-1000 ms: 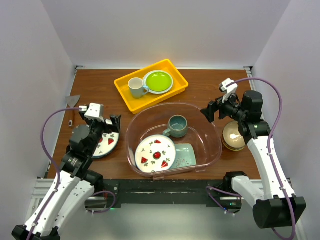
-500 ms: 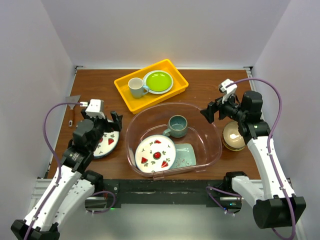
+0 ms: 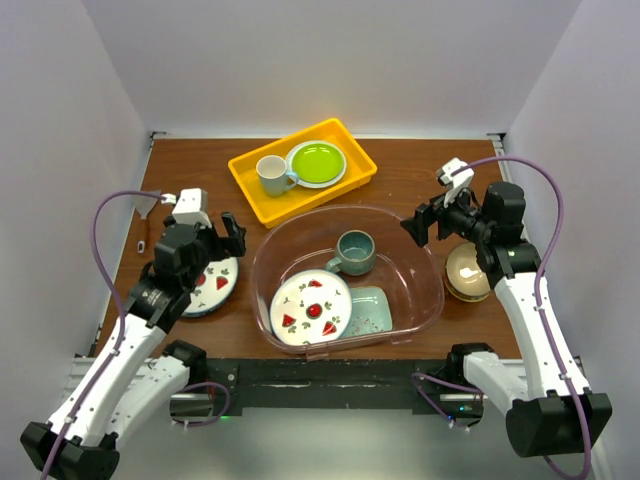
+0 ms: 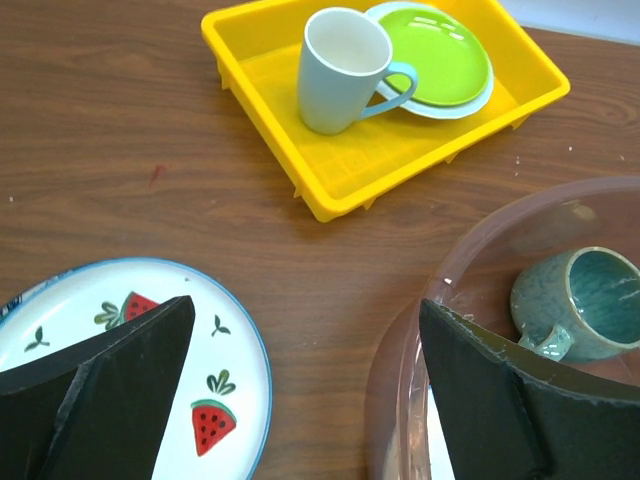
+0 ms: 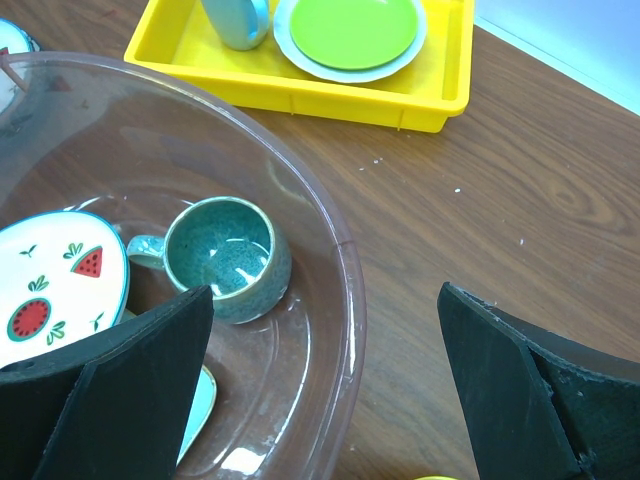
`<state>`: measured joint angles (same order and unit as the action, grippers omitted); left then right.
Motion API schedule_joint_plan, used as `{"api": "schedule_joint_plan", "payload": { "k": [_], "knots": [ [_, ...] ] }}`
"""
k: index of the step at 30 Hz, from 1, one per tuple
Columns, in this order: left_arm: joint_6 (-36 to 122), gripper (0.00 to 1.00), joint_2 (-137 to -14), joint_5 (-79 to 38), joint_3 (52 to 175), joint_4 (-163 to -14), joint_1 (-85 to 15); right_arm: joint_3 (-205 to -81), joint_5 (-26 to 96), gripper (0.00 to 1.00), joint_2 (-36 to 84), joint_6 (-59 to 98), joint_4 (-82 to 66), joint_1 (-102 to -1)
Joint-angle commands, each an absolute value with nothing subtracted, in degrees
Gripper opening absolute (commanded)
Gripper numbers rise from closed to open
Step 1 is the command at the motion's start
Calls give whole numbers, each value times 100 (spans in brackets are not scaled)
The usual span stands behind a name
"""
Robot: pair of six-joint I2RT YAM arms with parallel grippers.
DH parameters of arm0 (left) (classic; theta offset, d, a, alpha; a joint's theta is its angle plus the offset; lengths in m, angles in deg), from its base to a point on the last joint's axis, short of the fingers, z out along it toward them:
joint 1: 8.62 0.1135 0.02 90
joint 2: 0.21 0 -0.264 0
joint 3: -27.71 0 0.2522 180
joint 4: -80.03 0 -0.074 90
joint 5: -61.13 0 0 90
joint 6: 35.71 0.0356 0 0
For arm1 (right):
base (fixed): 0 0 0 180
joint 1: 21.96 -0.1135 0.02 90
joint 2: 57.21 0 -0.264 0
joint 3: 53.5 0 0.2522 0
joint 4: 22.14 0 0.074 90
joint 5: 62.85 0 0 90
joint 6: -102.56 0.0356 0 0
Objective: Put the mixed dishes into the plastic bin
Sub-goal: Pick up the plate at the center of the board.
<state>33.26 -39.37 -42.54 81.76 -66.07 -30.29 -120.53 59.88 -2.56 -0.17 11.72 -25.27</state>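
Pink-tinted clear plastic bin [image 3: 425, 290]: mid-table, already holding a dark teal glazed mug [image 3: 355, 252], a white round plate with watermelon motifs [image 3: 311, 306] and a mint-green rectangular tray [image 3: 375, 312].
Left gripper [image 3: 225, 243]: jaws spread wide and empty. Over the last second it has shifted slightly toward the far side, hanging over the second watermelon plate's [image 3: 213, 286] far edge.
Second watermelon plate: flat on the wooden table [image 3: 400, 170], left of the bin, ungripped.
Right gripper [image 3: 418, 228]: wide apart, empty, unmoved above the bin's right rim.
Tan bowl [image 3: 467, 270]: outside, right of the bin.
Yellow plastic tray [image 3: 255, 195]: white mug [image 3: 270, 175] and lime-green plate [image 3: 317, 163], left alone.
Meaning: probably repositioning for the left plate; several dishes remain.
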Motion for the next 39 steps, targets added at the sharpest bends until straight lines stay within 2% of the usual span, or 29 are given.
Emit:
{"api": "schedule_joint_plan", "payload": {
  "k": [1,39],
  "knots": [
    [3092,100,-4055,-4512,8480,-6450,-3033,-12052,6116,99,-351,-97,1043,-2494],
    [3021,100,-4460,-4979,8524,-6204,-3033,-12034,6125,99,-351,-150,1043,-2494]
  ]
}}
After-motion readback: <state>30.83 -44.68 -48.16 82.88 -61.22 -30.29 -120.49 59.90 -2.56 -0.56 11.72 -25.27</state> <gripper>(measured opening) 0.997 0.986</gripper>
